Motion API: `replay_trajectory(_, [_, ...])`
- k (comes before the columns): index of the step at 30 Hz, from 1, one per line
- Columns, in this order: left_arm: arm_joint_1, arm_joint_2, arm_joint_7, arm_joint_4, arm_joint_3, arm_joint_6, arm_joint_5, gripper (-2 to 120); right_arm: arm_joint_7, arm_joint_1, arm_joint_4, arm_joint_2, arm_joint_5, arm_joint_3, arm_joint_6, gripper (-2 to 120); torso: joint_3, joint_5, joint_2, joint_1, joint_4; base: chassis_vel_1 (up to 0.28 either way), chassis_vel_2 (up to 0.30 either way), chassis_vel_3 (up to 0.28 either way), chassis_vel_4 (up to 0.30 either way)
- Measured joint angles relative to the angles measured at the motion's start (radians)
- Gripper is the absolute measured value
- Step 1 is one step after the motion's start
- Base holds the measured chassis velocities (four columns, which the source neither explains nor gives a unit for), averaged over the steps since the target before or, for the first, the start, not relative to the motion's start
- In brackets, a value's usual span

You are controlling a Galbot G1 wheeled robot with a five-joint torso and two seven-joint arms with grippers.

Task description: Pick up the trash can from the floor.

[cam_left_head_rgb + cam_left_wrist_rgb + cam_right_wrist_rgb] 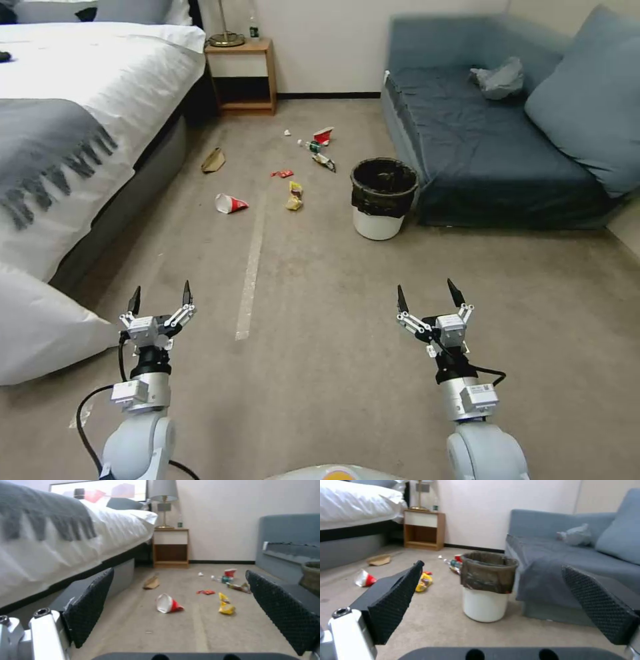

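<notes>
The trash can (380,198), a small round white bin with a black bag liner over its rim, stands upright on the floor (320,300) beside the sofa's front corner. The right wrist view has the trash can (485,587) ahead, framed between the open fingers. My right gripper (431,298) hovers open over the carpet well short of the can. My left gripper (161,298) is open too, level with the right one and near the bed's corner. In the left wrist view the trash can (311,576) shows at the edge. Both grippers are empty.
A bed (80,120) with a grey throw runs along the left; a blue sofa (493,140) is at the right. A wooden nightstand (241,73) stands at the back wall. Litter lies mid-floor: a red-and-white cup (229,203), a yellow wrapper (294,197), a brown bag (213,160).
</notes>
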Motion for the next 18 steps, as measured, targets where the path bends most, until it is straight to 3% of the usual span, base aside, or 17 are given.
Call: replay_trajectory(18, [-0.007, -0.004, 0.01, 0.019, 0.005, -0.012, 0.0, 97, -0.018, 0.017, -0.022, 0.003, 0.03, -0.008, 0.032, 100, 0.0, 0.0, 0.0, 0.0, -0.0005, -0.107, -0.104, -0.096, -0.101])
